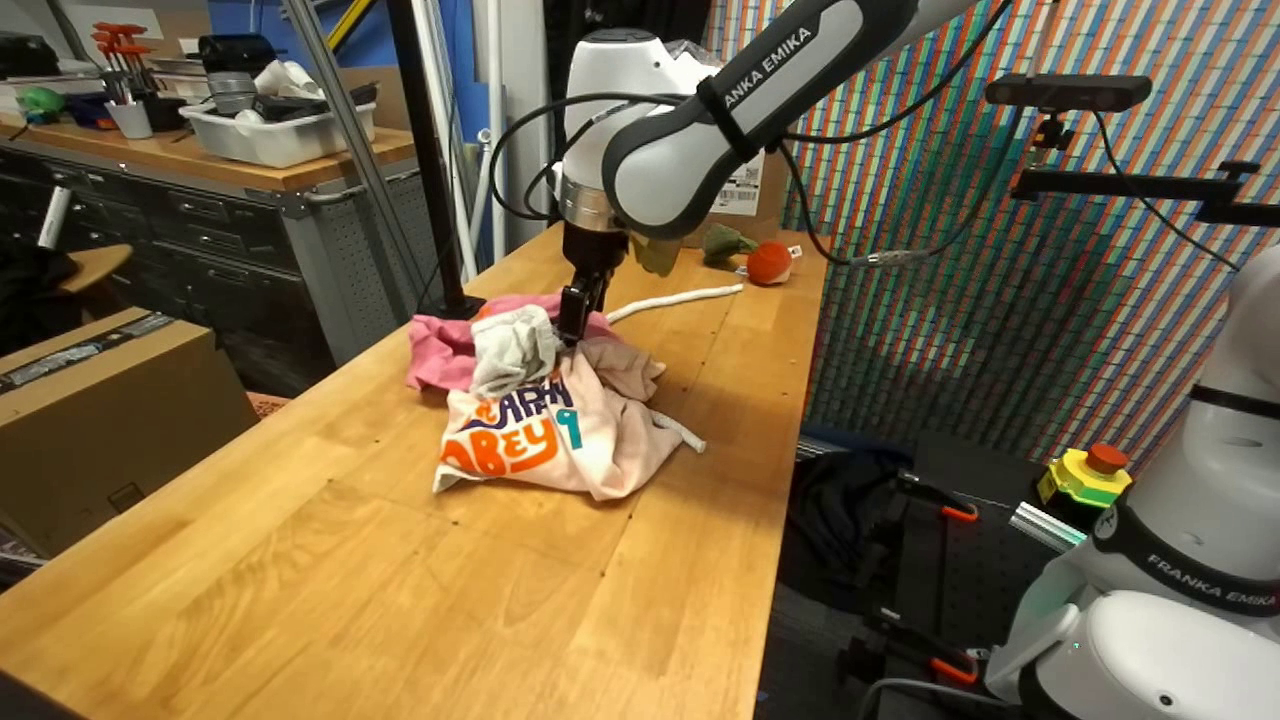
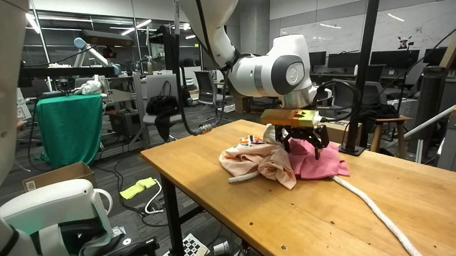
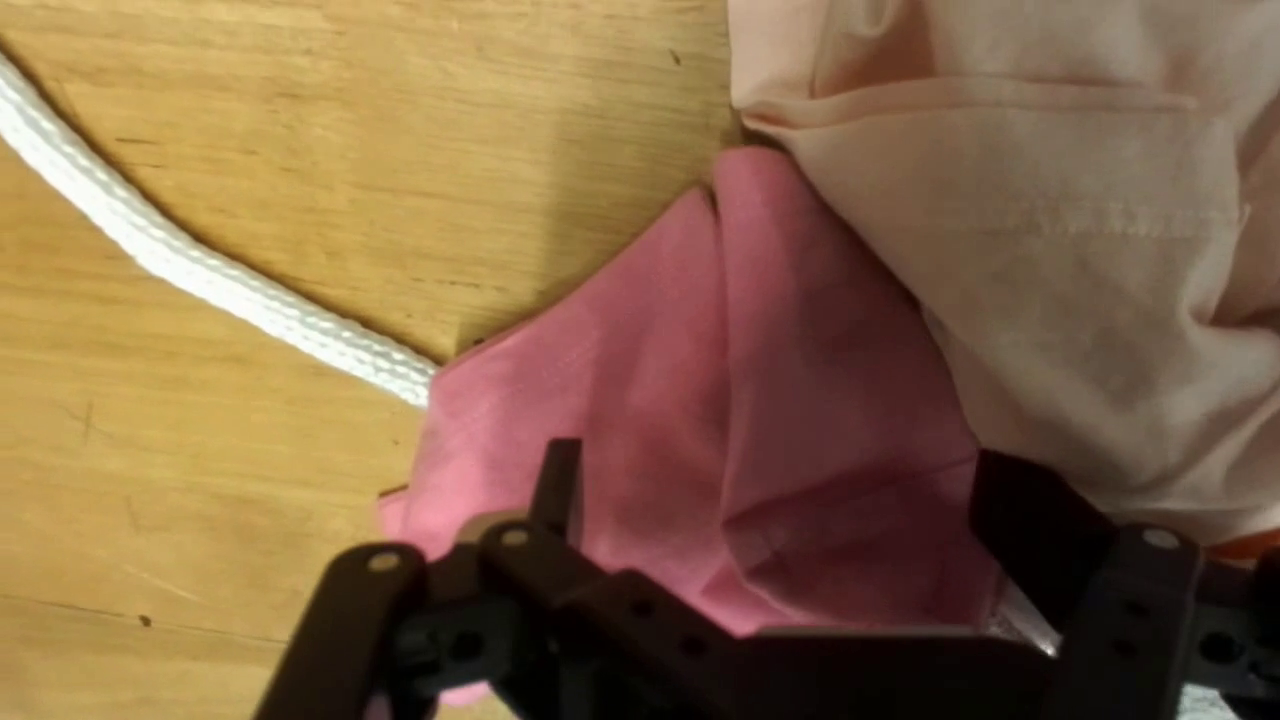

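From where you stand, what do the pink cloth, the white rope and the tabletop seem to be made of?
The pink cloth looks like matte woven fabric, perhaps cotton, judging by its soft folds. The white rope looks braided, slightly shiny, its plait clear in the wrist view; cotton or synthetic, I can't tell. The tabletop appears wooden, grain showing, possibly varnished given its soft shine.

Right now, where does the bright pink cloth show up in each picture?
In an exterior view: bright pink cloth, left of centre.
In an exterior view: bright pink cloth, right of centre.
Wrist view: bright pink cloth, lower middle.
Shared landmark: white rope, visible in all three views.
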Robot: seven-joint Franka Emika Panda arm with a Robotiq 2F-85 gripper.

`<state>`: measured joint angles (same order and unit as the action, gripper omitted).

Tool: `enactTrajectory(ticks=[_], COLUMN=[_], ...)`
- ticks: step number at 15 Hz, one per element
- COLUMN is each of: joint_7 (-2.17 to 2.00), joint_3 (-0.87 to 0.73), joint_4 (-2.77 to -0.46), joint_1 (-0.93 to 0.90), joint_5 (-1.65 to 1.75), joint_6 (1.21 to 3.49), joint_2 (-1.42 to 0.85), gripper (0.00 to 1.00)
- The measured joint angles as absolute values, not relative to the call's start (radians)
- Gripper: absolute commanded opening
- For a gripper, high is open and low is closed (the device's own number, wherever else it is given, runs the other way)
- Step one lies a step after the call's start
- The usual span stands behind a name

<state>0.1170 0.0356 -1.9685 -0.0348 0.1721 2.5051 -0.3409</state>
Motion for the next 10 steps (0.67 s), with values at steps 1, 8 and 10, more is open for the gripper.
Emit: enactTrajectory(ticks=[1,8,10], joint_7=[0.117,0.119,0.120], joint_3=[0.033,0.019,0.019], joint_4=[-1.965,-1.901,-1.876], joint_1=[-0.035,-0.025,-0.017], joint_5=[0.172,0.173,0.173], joint_6=[2.500,2.497,2.489], joint_2=[-0.344,-0.408,-0.426], gripper=[1.00,1.00,0.87])
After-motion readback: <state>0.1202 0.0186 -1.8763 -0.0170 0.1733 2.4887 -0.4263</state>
